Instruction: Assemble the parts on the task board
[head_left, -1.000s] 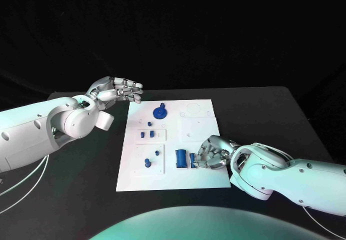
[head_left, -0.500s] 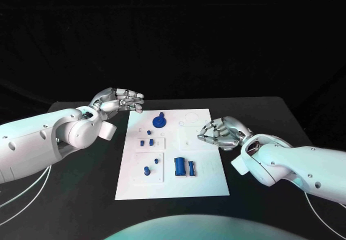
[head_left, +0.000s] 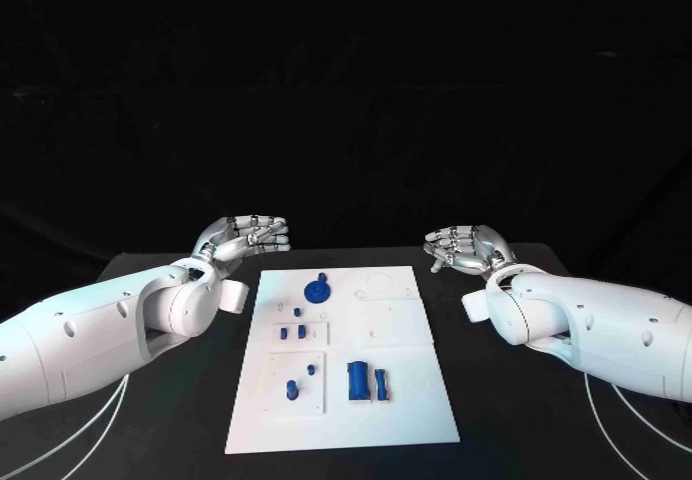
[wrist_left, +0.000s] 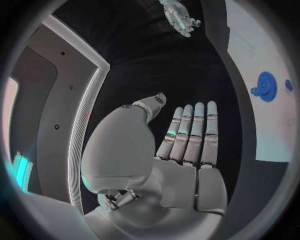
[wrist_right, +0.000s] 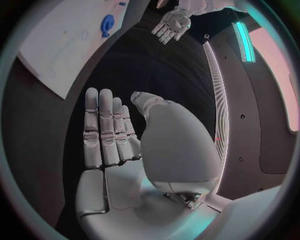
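Left hand: the left hand (head_left: 245, 236) is raised beyond the far left corner of the task board (head_left: 418, 400), palm facing sideways, fingers loosely apart and holding nothing; the left wrist view shows its fingers (wrist_left: 195, 131) stretched out side by side, empty.
Right hand: the right hand (head_left: 464, 247) is raised beyond the board's far right corner, fingers loosely apart, holding nothing; in the right wrist view its fingers (wrist_right: 105, 127) lie straight and empty.
Task board: white plate lying flat in the middle of the black table (head_left: 173, 420), between the two arms, touched by neither hand.
Gear: a blue gear-shaped part (head_left: 319, 289) sits at the far left of the board.
Small pegs: small blue pieces (head_left: 294, 332) stand in the middle left section; further ones (head_left: 297, 386) lie in the near left section.
Blocks: two upright blue blocks (head_left: 368, 381), side by side, near the board's near centre.
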